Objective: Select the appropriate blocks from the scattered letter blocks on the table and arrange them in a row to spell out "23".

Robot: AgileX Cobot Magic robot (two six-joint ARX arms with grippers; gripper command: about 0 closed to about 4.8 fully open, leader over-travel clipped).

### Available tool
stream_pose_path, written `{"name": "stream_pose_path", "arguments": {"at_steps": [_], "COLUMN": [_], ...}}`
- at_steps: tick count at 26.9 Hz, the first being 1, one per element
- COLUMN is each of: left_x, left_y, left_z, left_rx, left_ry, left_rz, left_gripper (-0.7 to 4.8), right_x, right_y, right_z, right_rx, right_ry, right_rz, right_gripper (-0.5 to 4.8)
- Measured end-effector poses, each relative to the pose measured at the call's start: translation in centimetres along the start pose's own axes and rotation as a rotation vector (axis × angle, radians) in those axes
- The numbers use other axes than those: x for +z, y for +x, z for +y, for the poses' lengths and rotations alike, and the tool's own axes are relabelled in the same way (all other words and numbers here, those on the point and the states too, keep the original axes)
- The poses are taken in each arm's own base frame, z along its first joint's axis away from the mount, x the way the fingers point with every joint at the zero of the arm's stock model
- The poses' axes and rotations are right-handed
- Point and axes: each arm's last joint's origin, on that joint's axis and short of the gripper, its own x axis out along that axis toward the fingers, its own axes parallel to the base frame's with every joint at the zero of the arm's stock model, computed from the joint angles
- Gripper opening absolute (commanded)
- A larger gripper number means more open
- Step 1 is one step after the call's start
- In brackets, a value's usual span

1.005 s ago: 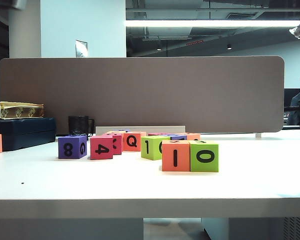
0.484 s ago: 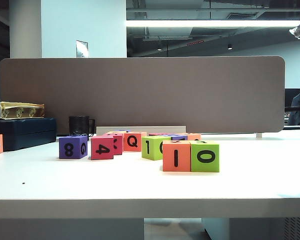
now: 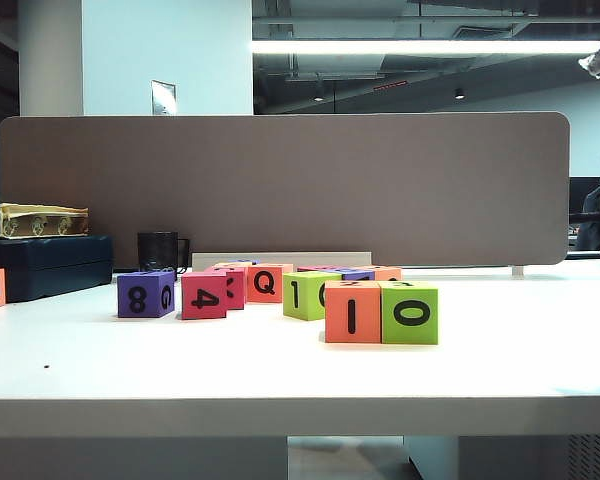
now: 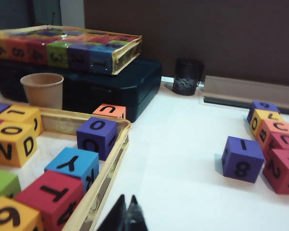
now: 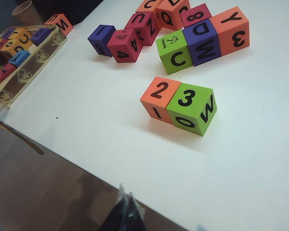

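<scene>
On the smooth white table (image 3: 280, 370) we see our soft orange cube (image 5: 159, 98) with a black 2 on top touching our green cube (image 5: 191, 108) with a 3, in front of the other blocks (image 5: 183, 29), while our left gripper (image 4: 126, 217) and right gripper (image 5: 126, 211) stay away, both pinched closed on nothing.

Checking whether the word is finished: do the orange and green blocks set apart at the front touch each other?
Yes: in the right wrist view the orange block with 2 on top sits flush against the green block with 3 on top.
</scene>
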Motion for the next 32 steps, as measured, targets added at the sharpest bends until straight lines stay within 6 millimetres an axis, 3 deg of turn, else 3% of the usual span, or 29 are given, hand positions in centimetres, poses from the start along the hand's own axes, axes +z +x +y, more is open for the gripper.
{"name": "stream_pose_path", "arguments": {"at_steps": [8, 16, 32], "left_x": [-0.6, -2.4, -2.4], "left_y": [-0.4, -0.8, -0.8], "left_z": [0.5, 0.7, 0.4], "left_rx": [-0.037, -0.035, -0.117], "left_ry": [-0.021, 0.014, 0.05], "left_rz": [0.009, 0.189, 0.196], "left_gripper": [-0.06, -0.06, -0.06], "right_x": [0.0, 0.0, 0.0], "right_y": [0.0, -0.1, -0.1], "right_z": [0.0, 0.1, 0.1], "right_rx": [0.0, 0.001, 0.001], "right_ry": [0.0, -0.003, -0.003], "right_rz": [0.0, -0.005, -0.005], "right_gripper": [-0.01, -0.01, -0.01]}}
